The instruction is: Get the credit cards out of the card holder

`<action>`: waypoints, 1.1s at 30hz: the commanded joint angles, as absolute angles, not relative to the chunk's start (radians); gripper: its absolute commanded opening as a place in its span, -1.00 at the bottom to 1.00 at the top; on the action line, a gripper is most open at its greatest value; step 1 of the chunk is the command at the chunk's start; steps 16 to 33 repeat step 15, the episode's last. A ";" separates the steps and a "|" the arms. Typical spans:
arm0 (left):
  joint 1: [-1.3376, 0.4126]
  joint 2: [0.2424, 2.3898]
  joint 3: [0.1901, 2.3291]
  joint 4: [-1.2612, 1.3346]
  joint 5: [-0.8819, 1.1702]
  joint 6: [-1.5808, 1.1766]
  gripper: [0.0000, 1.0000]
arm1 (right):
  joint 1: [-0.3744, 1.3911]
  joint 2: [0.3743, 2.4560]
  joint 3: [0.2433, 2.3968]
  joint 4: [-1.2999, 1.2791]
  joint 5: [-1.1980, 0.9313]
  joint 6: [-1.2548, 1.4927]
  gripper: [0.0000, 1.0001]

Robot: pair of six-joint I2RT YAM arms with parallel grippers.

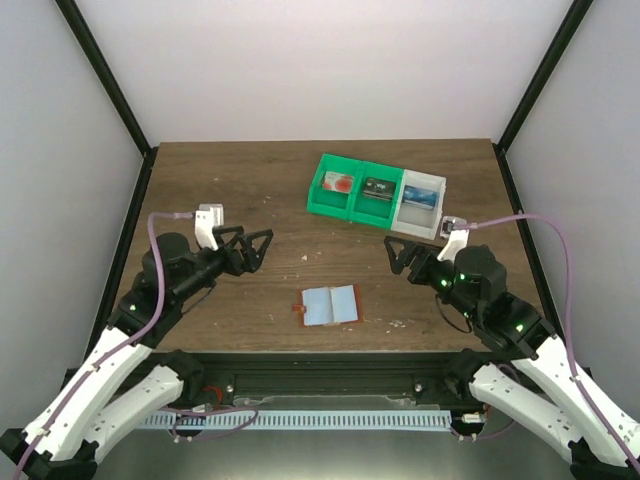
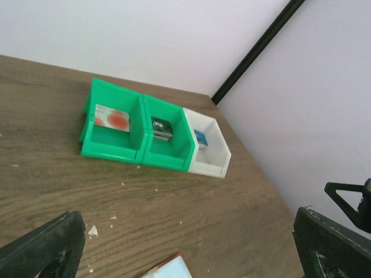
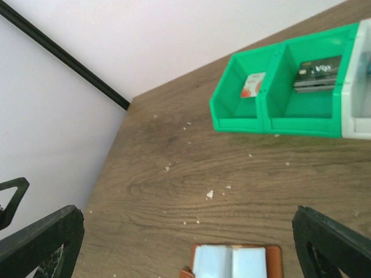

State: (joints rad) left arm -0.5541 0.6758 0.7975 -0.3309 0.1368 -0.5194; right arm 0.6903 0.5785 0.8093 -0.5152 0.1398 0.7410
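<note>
While both wrist views put the fingers at the outer frame edges, both pincers read as spread fully wide with nothing gripped.

Nearest: card holder (image 1: 329, 305) lies flat and opened on the table (image 1: 230, 180), close to the near edge and between the two arms. Pale inner pockets face up and a brown leather border shows round them. No card is visible in it from above. Bare wood on all four sides; nothing touches it.

Next out: left gripper (image 1: 260, 250) hangs left of and beyond the holder, tips pointing right. Right gripper (image 1: 399, 257) is right of and beyond it, tips pointing left. Open wood gap between the two, directly beyond the holder.

Pale crumbs (image 3: 210, 194) are scattered mid-table.

Far side: green bins (image 1: 328, 208), two joined, with a white bin (image 1: 415, 225) butted on their right, the row angled to the table edge. White card with red mark (image 1: 339, 182) is in the left green bin, a dark card (image 1: 377, 188) in the middle one, the blue card (image 1: 421, 198) in the white bin. The right gripper sits just beside the white bin's near corner, so that is the tight spot. The left half of the far edge has room.
</note>
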 commanded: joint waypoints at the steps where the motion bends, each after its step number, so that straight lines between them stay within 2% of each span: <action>1: -0.551 0.674 0.767 -0.353 0.190 -0.527 1.00 | 0.688 0.571 0.840 -0.598 0.167 0.731 1.00; 33: -0.550 0.636 0.750 -0.342 0.154 -0.515 1.00 | 0.688 0.542 0.812 -0.591 0.149 0.762 1.00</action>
